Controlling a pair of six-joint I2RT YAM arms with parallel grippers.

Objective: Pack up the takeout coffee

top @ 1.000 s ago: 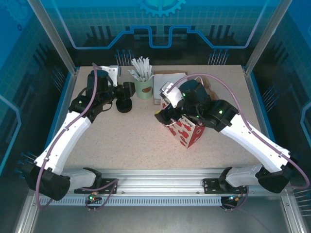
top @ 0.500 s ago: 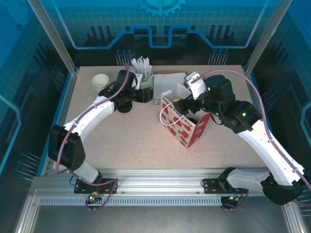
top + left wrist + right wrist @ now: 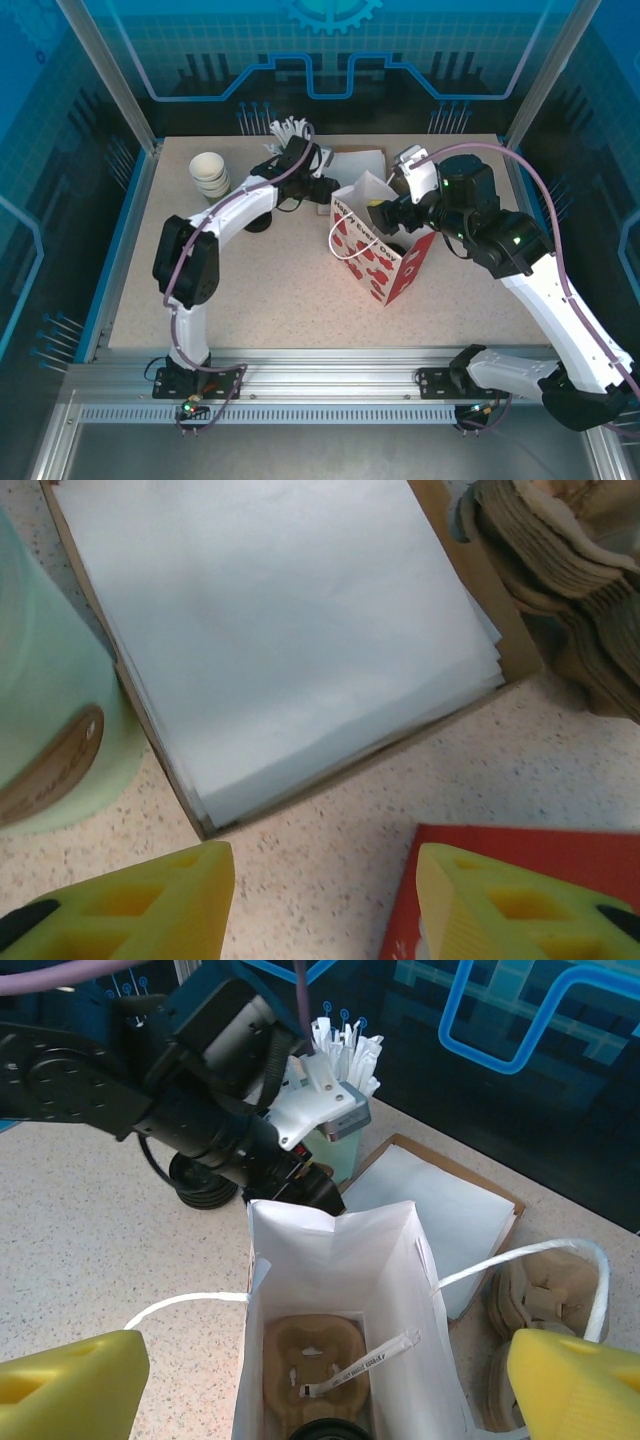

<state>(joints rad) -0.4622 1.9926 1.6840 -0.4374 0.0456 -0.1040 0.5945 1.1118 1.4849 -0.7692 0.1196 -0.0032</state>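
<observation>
Hovering with fingers apart, the right end effector (image 3: 322, 1385) sits straight above the takeout coffee (image 3: 320, 1429), seemingly upright inside the bag (image 3: 335, 1250).

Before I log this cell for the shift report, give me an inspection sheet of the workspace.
Surface: speckled beige table.
Job's things: paper bag upright, open; pulp cup carrier and wrapped stick inside; black round rim at its bottom, possibly the coffee's lid, cannot tell.
Clutter: cup stack, napkin box, cup of sticks, black lid stack, spare pulp carriers.
End effectors: left end effector open near the napkin box; right end effector open over the bag mouth.
Cables: purple cable along each arm.
Surroundings: blue panels, aluminium frame.
</observation>
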